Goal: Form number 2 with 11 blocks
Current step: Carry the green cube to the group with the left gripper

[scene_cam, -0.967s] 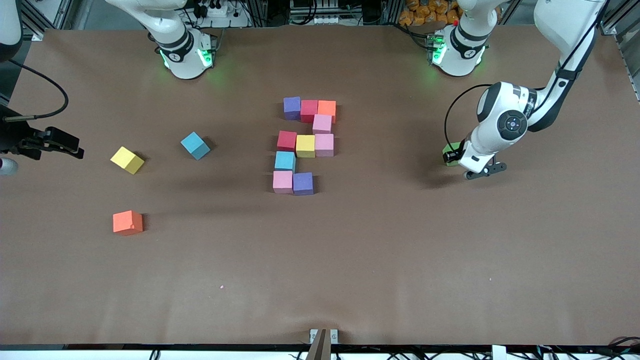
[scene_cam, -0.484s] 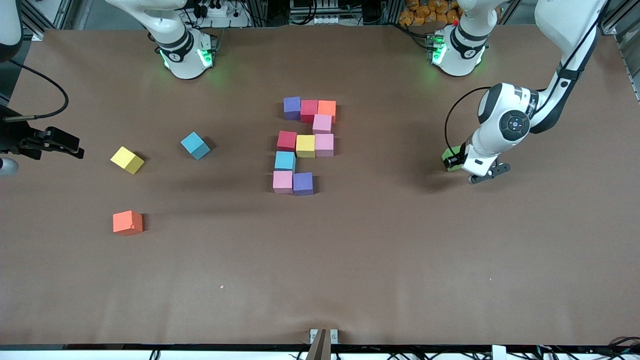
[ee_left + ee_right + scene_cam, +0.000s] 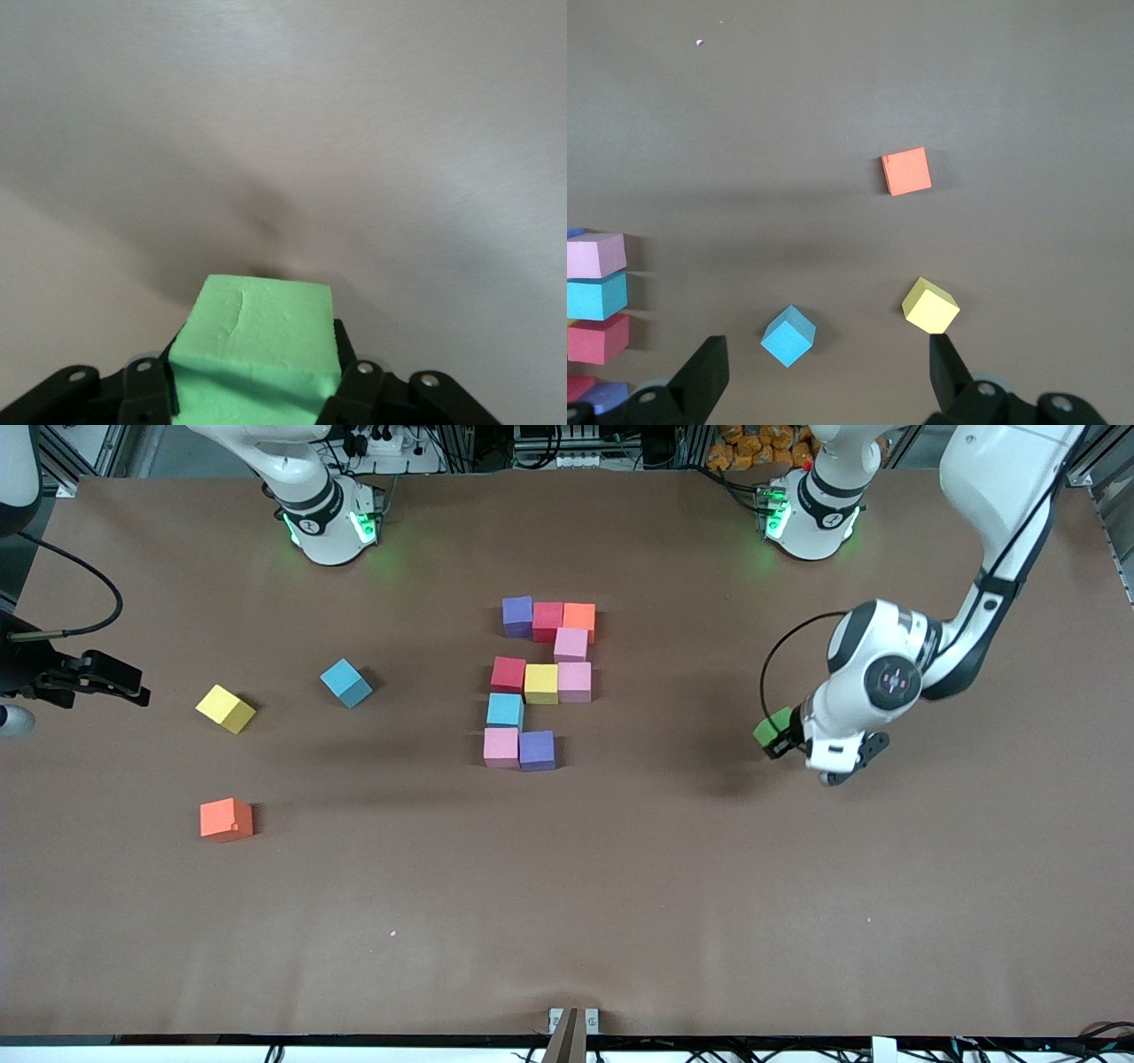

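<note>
Brown matted table (image 3: 620, 886), two arm bases along its top edge in the front view. Item: left gripper (image 3: 780, 737), pinching the green block (image 3: 772, 731); since a second ago it has lifted and drifted toward 8 o'clock, closing on the number 2 (image 3: 540, 682). Ten cubes placed; the cell beside the purple block (image 3: 537, 749) stands vacant, judged the green's destination. Right gripper (image 3: 824, 376) waits, fingers spread, above spare blue block (image 3: 788, 335) and yellow block (image 3: 930, 305).
</note>
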